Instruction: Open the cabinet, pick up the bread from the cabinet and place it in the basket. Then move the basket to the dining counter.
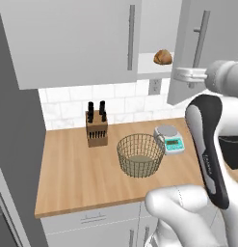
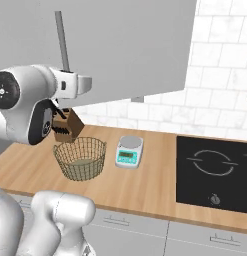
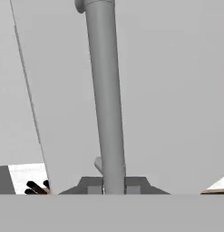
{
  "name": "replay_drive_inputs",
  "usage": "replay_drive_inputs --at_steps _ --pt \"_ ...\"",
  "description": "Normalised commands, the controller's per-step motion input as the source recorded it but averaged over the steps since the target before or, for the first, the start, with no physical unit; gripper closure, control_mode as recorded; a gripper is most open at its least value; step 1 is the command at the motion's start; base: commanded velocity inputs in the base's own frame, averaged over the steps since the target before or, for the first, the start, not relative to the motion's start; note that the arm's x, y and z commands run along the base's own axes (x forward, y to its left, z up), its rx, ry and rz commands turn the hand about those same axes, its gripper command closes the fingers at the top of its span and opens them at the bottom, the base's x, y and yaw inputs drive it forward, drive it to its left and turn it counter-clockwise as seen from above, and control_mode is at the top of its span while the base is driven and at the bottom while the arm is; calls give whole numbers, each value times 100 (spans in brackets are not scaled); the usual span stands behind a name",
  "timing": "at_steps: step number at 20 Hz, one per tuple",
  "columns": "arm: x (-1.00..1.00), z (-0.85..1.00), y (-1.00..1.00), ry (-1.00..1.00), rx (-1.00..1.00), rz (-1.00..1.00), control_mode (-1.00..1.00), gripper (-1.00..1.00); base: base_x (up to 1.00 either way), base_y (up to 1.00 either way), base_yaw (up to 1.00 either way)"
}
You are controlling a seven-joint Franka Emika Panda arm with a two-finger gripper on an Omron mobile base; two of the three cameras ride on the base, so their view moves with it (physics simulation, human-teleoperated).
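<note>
The light grey cabinet has its right door swung partly open. My gripper is shut on the door's long vertical bar handle, and the bar runs up between its fingers. The gripper is at the lower part of that handle. On the white shelf inside lies the bread, a small golden-brown lump. The brassy wire basket stands empty on the wood worktop below, also seen as the basket left of the scale. The dining counter is out of view.
A knife block stands left of the basket and a small digital scale to its right. A black cooktop is set into the worktop further right. The neighbouring cabinet door is closed. White tiles back the worktop.
</note>
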Motion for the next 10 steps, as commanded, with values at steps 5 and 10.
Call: replay_drive_inputs --at_steps 5,10 --pt "-100 3 7 11 -12 0 -100 -100 0 0 0" --pt "-82 1 71 15 -36 0 -100 -100 0 0 0"
